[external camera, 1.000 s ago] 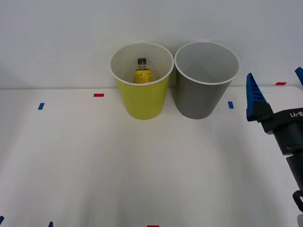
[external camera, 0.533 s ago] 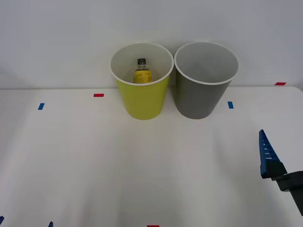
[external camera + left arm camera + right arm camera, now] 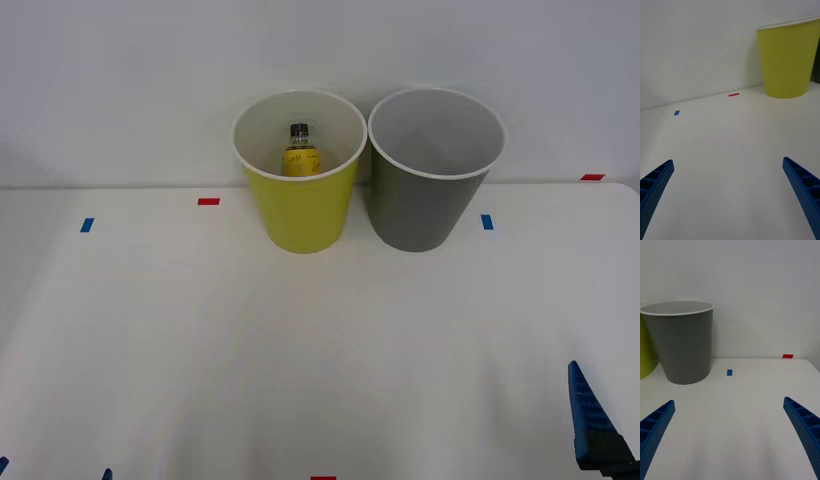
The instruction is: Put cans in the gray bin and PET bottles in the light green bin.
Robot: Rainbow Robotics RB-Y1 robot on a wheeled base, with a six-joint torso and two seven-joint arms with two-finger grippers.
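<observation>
Standing upright inside the smooth, tapered light green bin (image 3: pixel 300 205), a small PET bottle (image 3: pixel 300 152) shows its yellow label, writing unreadable, beside the gray bin (image 3: pixel 428 200). Ribbed blue right gripper (image 3: pixel 730 442) and left gripper (image 3: pixel 728 198) hang spread, empty, above the white table (image 3: pixel 300 360).
</observation>
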